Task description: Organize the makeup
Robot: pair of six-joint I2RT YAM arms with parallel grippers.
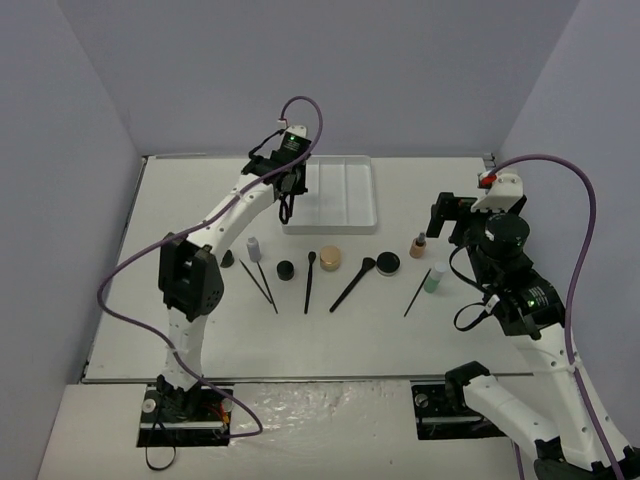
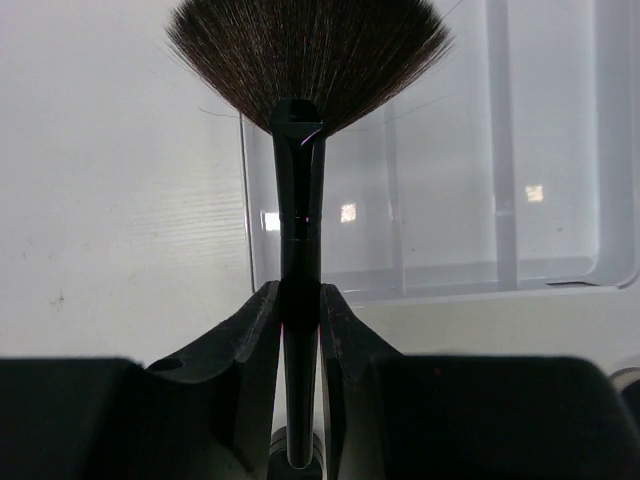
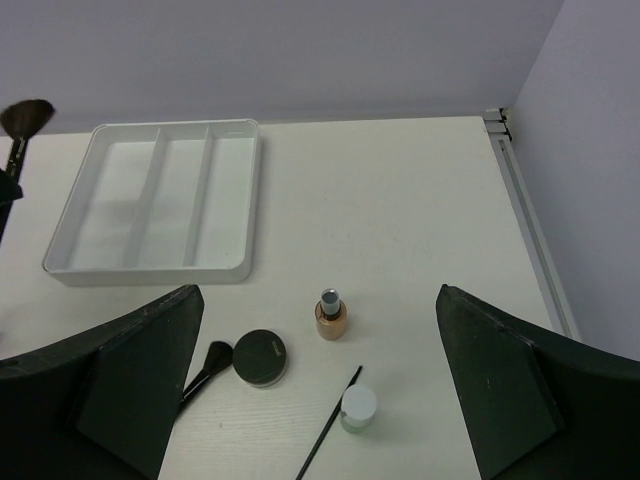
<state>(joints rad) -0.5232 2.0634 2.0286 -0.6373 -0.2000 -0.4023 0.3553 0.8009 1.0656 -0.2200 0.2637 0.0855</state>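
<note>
On the white surface (image 1: 430,180), the left claw (image 2: 300,300), clamped tight on a fan brush (image 2: 300,200), hangs over the left rim of the tray (image 1: 345,195), while the right claw (image 3: 317,292) gapes empty right of the tray; released here, the brush could catch that rim and tip outside.

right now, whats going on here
The left gripper is shut on a fan brush, holding it above the tray's left edge; the tray has nothing in it. The right gripper is open and holds nothing, near the tan bottle. The jar and compacts lie on the table, nearer the arms than the tray.
</note>
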